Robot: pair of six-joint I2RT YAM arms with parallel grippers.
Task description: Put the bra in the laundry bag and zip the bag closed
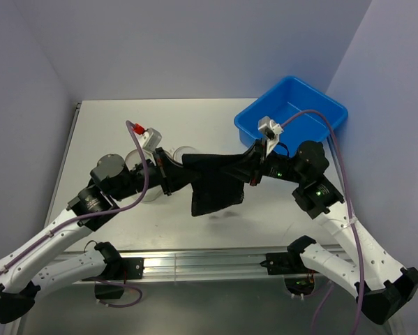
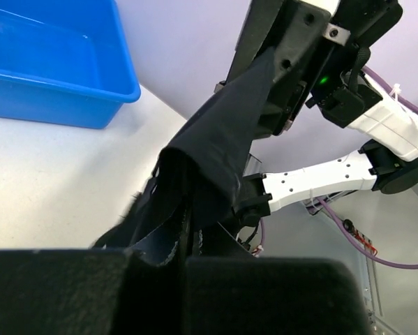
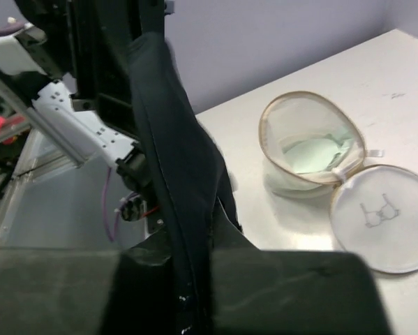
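The black bra (image 1: 214, 183) hangs stretched between my two grippers above the table's middle. My left gripper (image 1: 168, 174) is shut on its left end, and the cloth runs out between the jaws in the left wrist view (image 2: 215, 146). My right gripper (image 1: 255, 167) is shut on its right end, with the cloth showing in the right wrist view (image 3: 174, 160). The laundry bag (image 3: 310, 143) lies open on the table, its round mesh lid (image 3: 383, 216) flipped beside it. In the top view the bag (image 1: 185, 150) is mostly hidden behind my left arm.
A blue plastic bin (image 1: 292, 112) stands at the table's back right corner and also shows in the left wrist view (image 2: 48, 70). Purple walls close in on the table at the back and on both sides. An aluminium rail (image 1: 209, 264) runs along the front edge.
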